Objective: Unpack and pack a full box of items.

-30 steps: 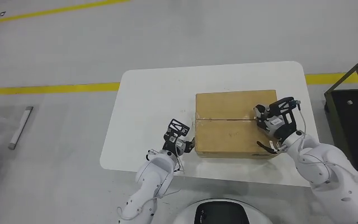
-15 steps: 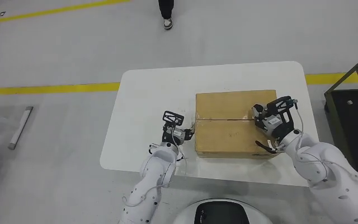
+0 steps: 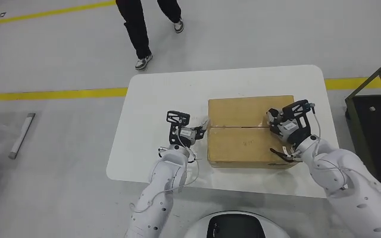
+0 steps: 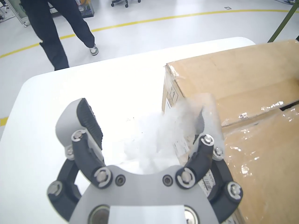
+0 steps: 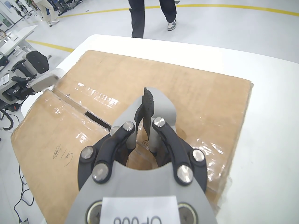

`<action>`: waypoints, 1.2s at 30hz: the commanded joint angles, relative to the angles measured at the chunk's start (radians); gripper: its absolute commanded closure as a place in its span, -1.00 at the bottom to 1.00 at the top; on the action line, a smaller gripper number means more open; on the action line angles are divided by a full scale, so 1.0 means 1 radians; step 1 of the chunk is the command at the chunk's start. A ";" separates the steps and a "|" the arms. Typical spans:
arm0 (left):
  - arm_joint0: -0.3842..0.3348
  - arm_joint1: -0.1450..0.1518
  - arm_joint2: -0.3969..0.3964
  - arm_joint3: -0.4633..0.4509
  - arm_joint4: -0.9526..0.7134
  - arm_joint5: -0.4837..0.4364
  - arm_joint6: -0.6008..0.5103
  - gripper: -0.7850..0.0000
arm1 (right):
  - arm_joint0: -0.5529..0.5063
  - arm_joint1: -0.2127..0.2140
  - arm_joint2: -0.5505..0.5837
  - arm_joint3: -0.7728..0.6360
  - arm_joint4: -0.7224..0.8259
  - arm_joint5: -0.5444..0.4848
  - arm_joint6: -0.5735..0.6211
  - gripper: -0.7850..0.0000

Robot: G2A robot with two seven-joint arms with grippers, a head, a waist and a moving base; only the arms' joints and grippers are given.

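Note:
A taped brown cardboard box [image 3: 244, 113] lies on the right half of the white table [image 3: 161, 101]. Its two top flaps meet at a glossy taped seam with a narrow dark gap [image 5: 97, 118]. My left gripper [image 3: 191, 123] is open at the box's left end, level with the seam. In the left wrist view one finger of the left gripper [image 4: 147, 117] is blurred against the box [image 4: 245, 82] at its edge. My right gripper [image 3: 275, 119] is over the box top near the seam's right end. The right gripper [image 5: 147, 103] is shut, with nothing seen between its fingers.
A dark green framed rack [image 3: 363, 113] stands just off the table's right edge. Bare table surface [image 4: 105, 82] lies left of and behind the box. A narrow strip of table [image 5: 268, 94] runs along the box's right side.
My left gripper has moved from the box's front left corner farther along its left end to the seam. The right gripper has shifted only slightly over the box top.

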 commanded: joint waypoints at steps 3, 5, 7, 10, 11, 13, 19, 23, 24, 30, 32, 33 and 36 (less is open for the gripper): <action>-0.005 -0.004 -0.004 0.010 -0.019 0.007 -0.001 -1.00 | 0.003 -0.002 -0.002 0.002 -0.001 0.002 -0.004 1.00; -0.013 -0.007 -0.001 0.018 -0.023 0.012 0.002 -1.00 | 0.003 -0.003 -0.003 0.003 -0.001 0.003 -0.003 1.00; -0.026 -0.010 0.006 0.025 -0.021 0.018 0.003 -1.00 | 0.003 -0.003 -0.003 0.002 -0.001 0.003 -0.001 1.00; -0.051 -0.017 0.019 0.030 -0.030 0.023 0.012 -1.00 | 0.002 -0.004 -0.002 0.001 -0.002 0.004 -0.002 1.00; -0.059 -0.020 0.024 0.034 -0.032 0.024 0.012 -1.00 | 0.001 -0.005 -0.002 0.001 -0.001 0.005 -0.001 1.00; -0.074 -0.024 0.032 0.037 -0.037 0.024 0.017 -1.00 | -0.001 -0.005 -0.001 0.000 -0.002 0.005 0.000 1.00; -0.109 -0.037 0.053 0.040 -0.056 0.025 0.026 -1.00 | -0.006 -0.006 0.019 -0.009 0.004 0.013 -0.003 1.00; -0.131 -0.046 0.071 0.039 -0.070 0.022 0.034 -1.00 | -0.011 -0.005 0.034 -0.014 0.005 0.012 0.001 1.00; -0.136 -0.048 0.076 0.041 -0.073 0.021 0.035 -1.00 | -0.012 -0.005 0.037 -0.016 0.005 0.011 0.000 1.00; -0.167 -0.064 0.117 0.051 -0.089 0.010 0.037 -1.00 | -0.026 -0.003 0.088 -0.029 0.004 0.029 -0.008 1.00; -0.175 -0.069 0.133 0.058 -0.093 0.001 0.038 -1.00 | -0.035 -0.001 0.118 -0.032 0.012 0.041 -0.013 1.00; -0.179 -0.072 0.141 0.061 -0.093 -0.002 0.039 -1.00 | -0.040 -0.001 0.132 -0.036 0.016 0.046 -0.015 1.00; -0.188 -0.080 0.162 0.073 -0.100 -0.014 0.042 -1.00 | -0.058 0.001 0.179 -0.047 0.041 0.061 -0.014 1.00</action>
